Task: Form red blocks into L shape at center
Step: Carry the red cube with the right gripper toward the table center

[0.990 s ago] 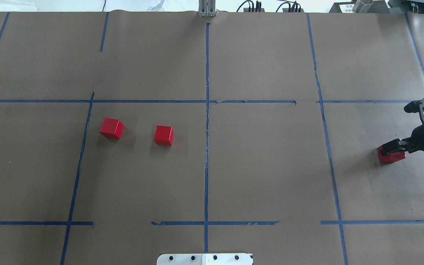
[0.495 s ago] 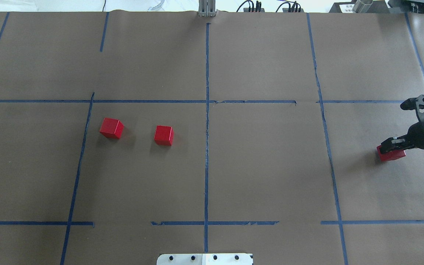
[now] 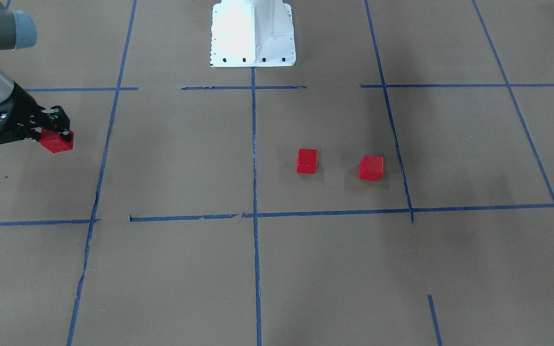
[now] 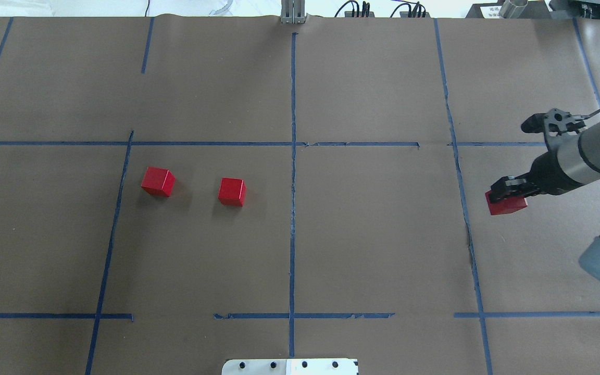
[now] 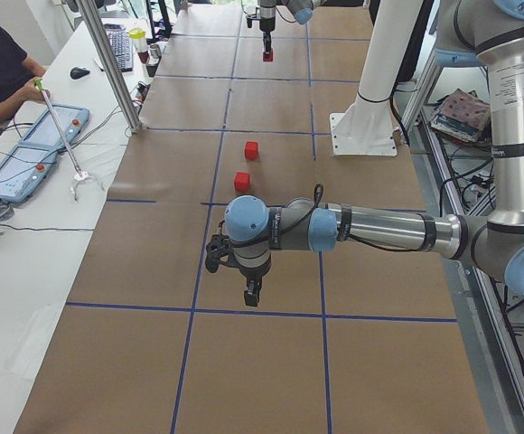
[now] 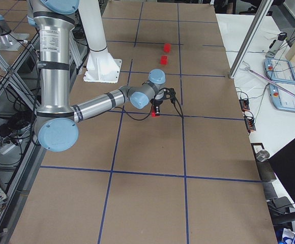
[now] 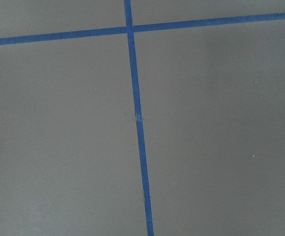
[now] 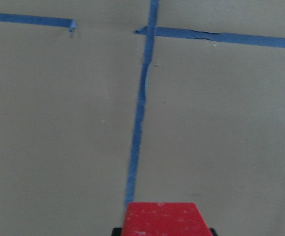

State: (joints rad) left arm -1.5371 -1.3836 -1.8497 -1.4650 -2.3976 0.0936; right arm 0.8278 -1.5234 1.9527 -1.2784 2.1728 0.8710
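Brown paper (image 4: 373,250) covers the table, crossed by a grid of blue tape lines (image 4: 201,143). One small bright red cube (image 4: 509,206) is gripped by my right gripper (image 4: 506,191), whose fingers are closed on it. It is well right of the long centre tape line (image 4: 292,234). A second red cube (image 4: 232,191) and a third red cube (image 4: 158,182) rest apart on the paper, left of that line. My right arm (image 4: 586,153) reaches in from the right edge, wrist angled down. Half a second ago the held cube and gripper were nearer that edge; both have moved inward. My left gripper (image 5: 252,294) points down, away from the cubes; I cannot tell whether its fingers are parted.
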